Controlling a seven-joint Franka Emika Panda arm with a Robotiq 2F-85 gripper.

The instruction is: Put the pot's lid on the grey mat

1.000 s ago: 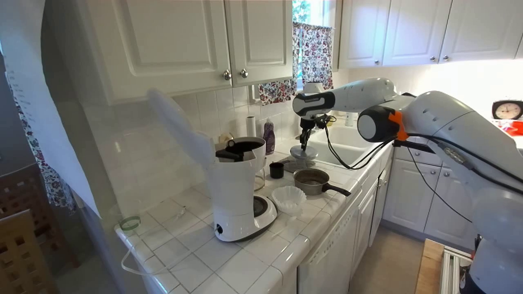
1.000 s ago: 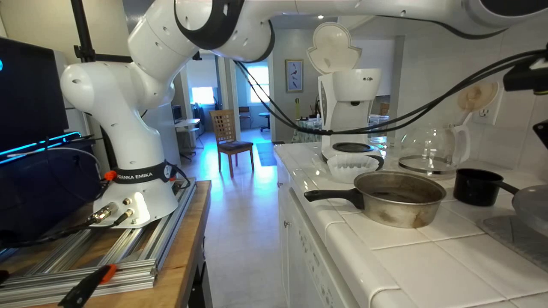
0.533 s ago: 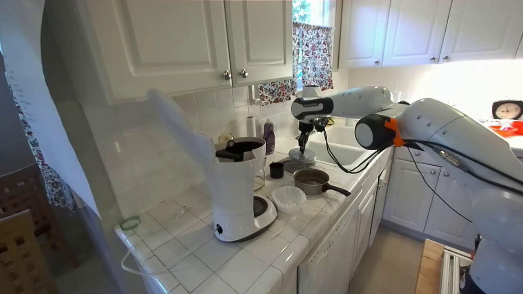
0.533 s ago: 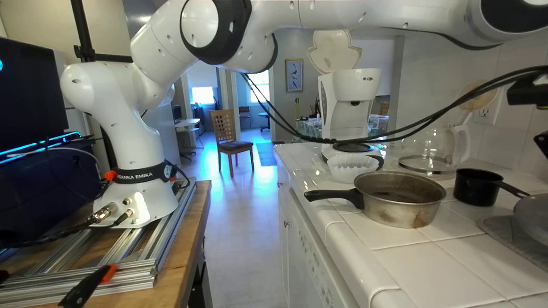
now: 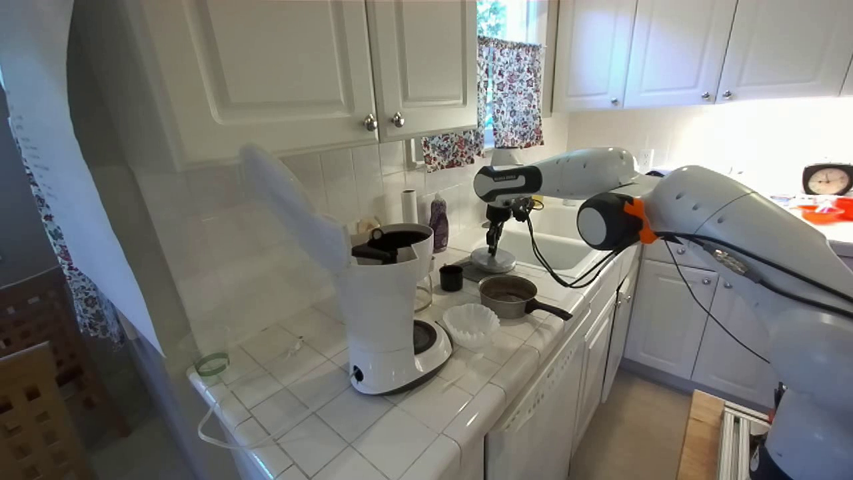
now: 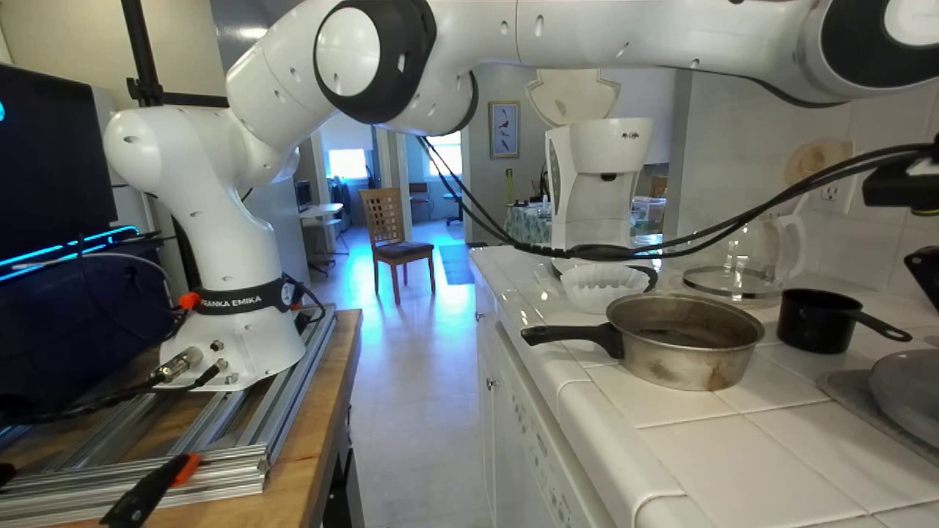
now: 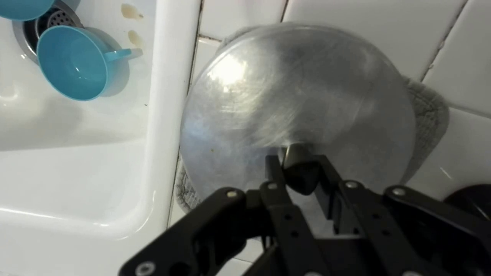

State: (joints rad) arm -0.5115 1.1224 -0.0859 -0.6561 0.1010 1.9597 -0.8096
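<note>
The silvery-grey lid (image 7: 307,88) fills the middle of the wrist view. It also shows in both exterior views (image 5: 493,261) (image 6: 910,392), cut off by the edge in one. My gripper (image 7: 297,158) has its fingers closed around the dark knob of the lid; in an exterior view the gripper (image 5: 492,249) points down onto it. The lid lies over the grey mat (image 7: 429,119), at or very near its surface, covering most of it. The mat also shows in an exterior view (image 6: 855,392). The pot (image 6: 697,363), without a lid, stands beside the mat, also seen here (image 5: 508,305).
A black cup (image 6: 816,323) stands by the mat. A paper coffee filter (image 5: 471,325), a white coffee maker (image 5: 386,333) and a glass carafe (image 6: 741,257) are farther along the counter. The sink (image 7: 168,115), holding blue cups (image 7: 74,63), borders the mat.
My gripper and the lid have moved down toward the mat, the lid now sitting lower and level over it. The arm has lowered with it. The pot has not moved.
</note>
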